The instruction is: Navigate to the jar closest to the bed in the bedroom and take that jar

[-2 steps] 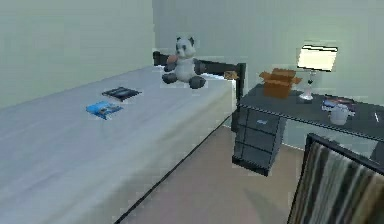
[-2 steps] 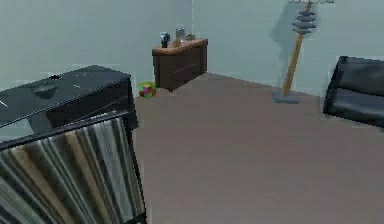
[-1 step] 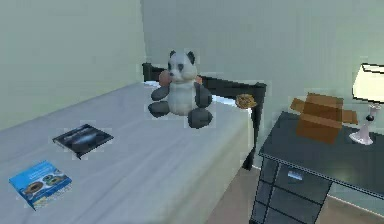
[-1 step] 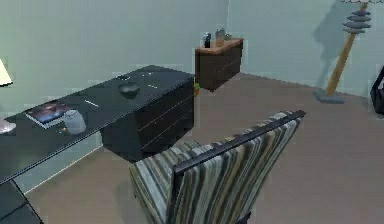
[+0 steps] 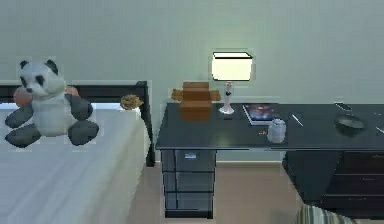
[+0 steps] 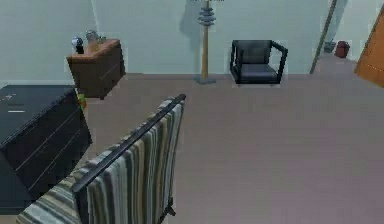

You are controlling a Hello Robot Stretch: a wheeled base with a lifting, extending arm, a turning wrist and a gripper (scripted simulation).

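The likely target is the small pale jar (image 5: 276, 131). It stands on the dark tabletop (image 5: 220, 135) near the front edge, just beside the book (image 5: 260, 112) and well right of the bed (image 5: 90, 170). You cannot tell the claw's state from these views, nor whether it carries anything, so check that before you commit to a reach.

The first risk is taking the wrong thing. Small dark items sit on the dresser (image 6: 97, 68) across the room, too small to name. A round brownish thing (image 5: 130, 101) lies by the bed's head. The pale jar looks farther from the bed than the box and lamp, but that is a judgement.

The second risk is the striped chair (image 6: 135, 175). It stands close on the arm's side, next to the tabletop's drawers. Turning to bring the arm round could catch its back.

The third risk is a clumsy approach. With the jar so near the edge, a nudge could push it off, or sweep it into the book. The lamp (image 5: 231, 70) and box (image 5: 195, 101) stand behind; overreaching could topple the lamp.
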